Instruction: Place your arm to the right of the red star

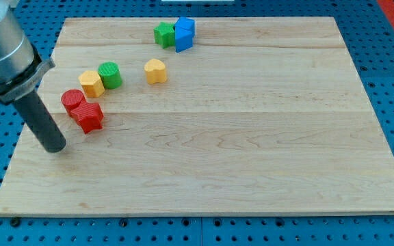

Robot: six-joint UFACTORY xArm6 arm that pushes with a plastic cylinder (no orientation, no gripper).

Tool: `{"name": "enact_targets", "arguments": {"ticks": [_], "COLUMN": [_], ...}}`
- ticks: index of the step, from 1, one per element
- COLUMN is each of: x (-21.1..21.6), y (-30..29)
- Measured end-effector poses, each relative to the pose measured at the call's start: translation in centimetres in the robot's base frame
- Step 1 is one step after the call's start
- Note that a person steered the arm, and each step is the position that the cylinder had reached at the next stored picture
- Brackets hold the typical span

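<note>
Nearest the camera, my tip [53, 147] rests bare on the wooden board [252, 171] — a plain rod, pinching nothing — at about eight o'clock from the red star [88, 117], on its left. That star touches a red cylinder [72, 100] at its eleven o'clock. Judged: approach only begun — next I must swing round below it to its three o'clock side.

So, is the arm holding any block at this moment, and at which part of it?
Nothing is held. The arm ends in a plain rod; my tip rests on the board, to the view's left of the red star and apart from it.
</note>
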State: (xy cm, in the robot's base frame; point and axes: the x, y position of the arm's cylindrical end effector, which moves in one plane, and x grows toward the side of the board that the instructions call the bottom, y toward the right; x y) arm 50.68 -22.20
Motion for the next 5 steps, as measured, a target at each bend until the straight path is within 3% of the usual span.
{"name": "enact_targets", "arguments": {"ticks": [2,3,4,5], "x": [-0.4,-1.6,-6.9,-9.9], "y": [3.2,12.5,15.1,13.4]}}
